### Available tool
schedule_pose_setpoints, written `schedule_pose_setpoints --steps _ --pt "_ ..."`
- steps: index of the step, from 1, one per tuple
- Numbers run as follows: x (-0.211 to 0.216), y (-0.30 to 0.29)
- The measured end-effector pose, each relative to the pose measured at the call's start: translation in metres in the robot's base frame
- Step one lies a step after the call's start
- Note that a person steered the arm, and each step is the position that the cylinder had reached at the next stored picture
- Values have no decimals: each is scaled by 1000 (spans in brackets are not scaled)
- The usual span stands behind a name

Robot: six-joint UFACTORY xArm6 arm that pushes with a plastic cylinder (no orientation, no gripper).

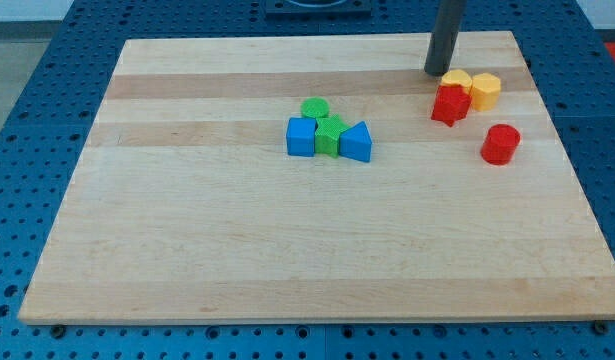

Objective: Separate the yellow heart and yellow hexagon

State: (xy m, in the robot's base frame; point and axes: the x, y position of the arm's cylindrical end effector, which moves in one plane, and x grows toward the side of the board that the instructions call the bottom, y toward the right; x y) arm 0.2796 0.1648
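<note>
On the wooden tabletop (187, 250), my tip (435, 72), a bare rod with no fingers and holding nothing, stands just above-left of the touching yellow heart (455, 79) and yellow hexagon (486, 90); pushing squarely might shift both together, dragging the adjoining red block (450, 104).

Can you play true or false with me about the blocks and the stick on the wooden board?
1. My tip is right beside the yellow heart. True.
2. The yellow heart and yellow hexagon are far apart. False: they touch.
3. The blue cube sits alone. False: it is next to a green block.
4. A red cylinder stands apart, toward the view's right. True.
5. There are two blue blocks, counting the blue triangular block. True.
</note>
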Motion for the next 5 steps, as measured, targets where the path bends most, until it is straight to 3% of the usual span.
schedule_pose_setpoints --steps 2,5 --pt "16 0" --pt "-4 0"
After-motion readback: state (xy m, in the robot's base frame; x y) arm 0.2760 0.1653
